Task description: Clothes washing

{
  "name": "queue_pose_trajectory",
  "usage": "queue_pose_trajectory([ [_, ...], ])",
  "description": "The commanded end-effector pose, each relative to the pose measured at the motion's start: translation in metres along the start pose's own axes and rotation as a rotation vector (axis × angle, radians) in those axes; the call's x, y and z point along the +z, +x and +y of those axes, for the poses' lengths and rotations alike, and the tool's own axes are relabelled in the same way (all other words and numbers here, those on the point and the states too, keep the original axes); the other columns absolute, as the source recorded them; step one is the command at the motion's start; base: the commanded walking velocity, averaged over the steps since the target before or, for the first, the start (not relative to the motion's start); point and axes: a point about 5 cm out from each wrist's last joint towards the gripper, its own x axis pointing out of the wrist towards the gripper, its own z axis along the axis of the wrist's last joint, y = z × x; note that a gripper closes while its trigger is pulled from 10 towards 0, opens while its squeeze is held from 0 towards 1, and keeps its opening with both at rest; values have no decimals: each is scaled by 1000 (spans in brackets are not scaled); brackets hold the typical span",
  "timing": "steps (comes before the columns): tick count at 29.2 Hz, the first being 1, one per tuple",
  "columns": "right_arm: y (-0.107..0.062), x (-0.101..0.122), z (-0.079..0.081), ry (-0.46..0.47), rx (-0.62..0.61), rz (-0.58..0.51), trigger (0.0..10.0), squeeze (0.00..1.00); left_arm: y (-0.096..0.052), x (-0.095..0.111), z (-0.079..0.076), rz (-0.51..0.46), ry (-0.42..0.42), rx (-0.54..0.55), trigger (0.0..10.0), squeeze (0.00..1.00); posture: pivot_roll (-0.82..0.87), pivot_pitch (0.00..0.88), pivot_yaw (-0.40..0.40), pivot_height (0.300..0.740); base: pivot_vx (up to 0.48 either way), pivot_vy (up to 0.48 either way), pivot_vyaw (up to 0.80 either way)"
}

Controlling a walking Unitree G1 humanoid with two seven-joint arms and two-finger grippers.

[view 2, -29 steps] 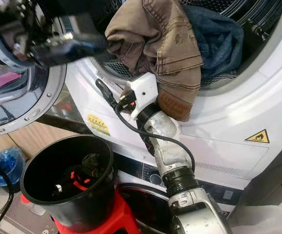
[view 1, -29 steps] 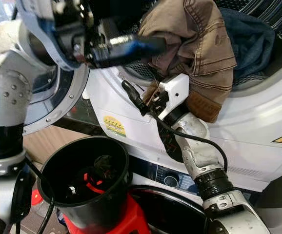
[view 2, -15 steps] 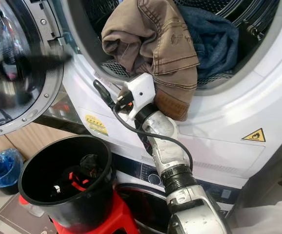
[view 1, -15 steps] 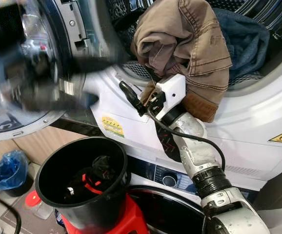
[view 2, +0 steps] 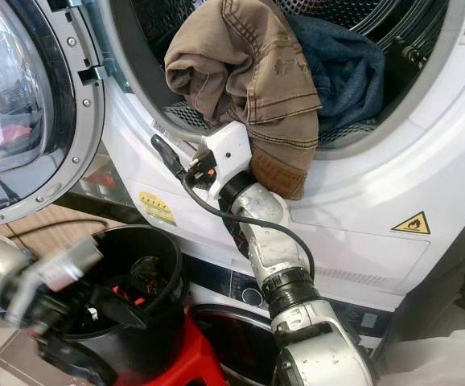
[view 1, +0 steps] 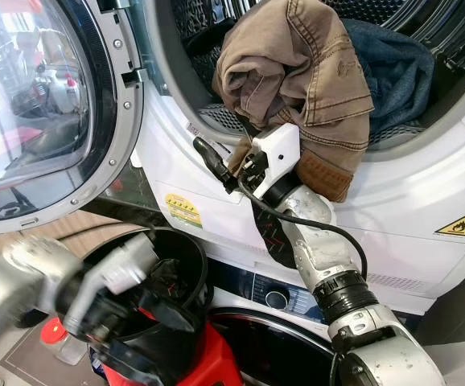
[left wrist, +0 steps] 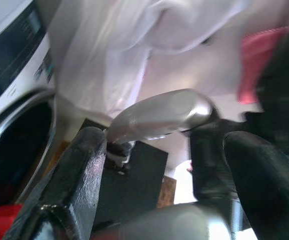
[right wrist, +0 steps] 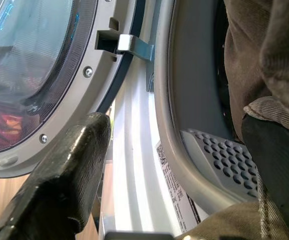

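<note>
Brown trousers [view 1: 297, 64] hang over the front rim of the open washer drum [view 1: 176, 96], with a blue denim garment [view 1: 393, 68] behind them inside. My right gripper [view 1: 231, 163] is raised to the rim just below the trousers. It is open, as the right wrist view [right wrist: 177, 170] shows. One finger [right wrist: 64, 175] is by the door seal, the other [right wrist: 279, 165] lies against the brown cloth. My left gripper [view 1: 148, 318] is blurred, low at the black bucket [view 1: 194, 261]. It is open [left wrist: 164, 185] with nothing between its fingers.
The round glass door [view 1: 47, 104] stands swung open to the left. The bucket holds dark and red clothing [view 1: 164, 281] and rests on a red stool [view 1: 216, 362]. A second machine's door [view 1: 281, 346] lies below the drum. A cable [view 1: 329, 233] loops along my right forearm.
My left arm has dropped from in front of the drum opening down to the black bucket. The right gripper has stayed at the drum rim under the trousers.
</note>
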Motion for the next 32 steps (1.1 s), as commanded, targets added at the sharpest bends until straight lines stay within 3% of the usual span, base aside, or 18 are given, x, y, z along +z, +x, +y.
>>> queue_pose_trajectory([
  [1, 9, 17, -7, -38, -10, -52, 10000, 0, 5, -15, 13, 38, -11, 95, 10000, 0, 56, 0, 129, 740, 0, 0, 0],
  [3, 16, 26, -8, -75, -2, -69, 10000, 0, 24, -34, 30, 35, -34, 185, 10000, 0, 52, 0, 128, 740, 0, 0, 0],
  [4, 16, 26, -8, -75, -2, -69, 10000, 0, 24, -34, 30, 35, -34, 185, 10000, 0, 52, 0, 128, 740, 0, 0, 0],
  [7, 26, 40, -9, -134, 6, -96, 10000, 0, 51, -57, 38, 79, -29, 237, 10000, 0, 48, 0, 124, 740, 0, 0, 0],
  [10, 37, 55, -12, -190, -4, -120, 10000, 0, 63, -60, 42, 36, -51, 275, 10000, 0, 50, 0, 120, 740, 0, 0, 0],
  [12, 40, 58, -12, -201, -7, -125, 10000, 0, 65, -60, 43, 28, -54, 281, 10000, 0, 50, 0, 120, 740, 0, 0, 0],
  [17, 64, 94, -17, -369, -22, -143, 10000, 0, 73, -62, 44, 6, -29, 282, 10000, 0, 56, 0, 111, 740, 0, 0, 0],
  [21, 84, 117, -14, -410, -52, -132, 10000, 0, 77, -59, 47, -15, 0, 322, 10000, 0, 62, 0, 100, 740, 0, 0, 0],
  [26, 98, 126, -6, -436, -99, -86, 10000, 0, 87, -57, 46, -33, 6, 325, 10000, 0, 80, 0, 87, 740, 0, 0, 0],
  [32, 106, 119, 1, -482, -153, 35, 10000, 0, 95, -57, 44, -43, 20, 355, 10000, 0, 110, 0, 68, 740, 0, 0, 0],
])
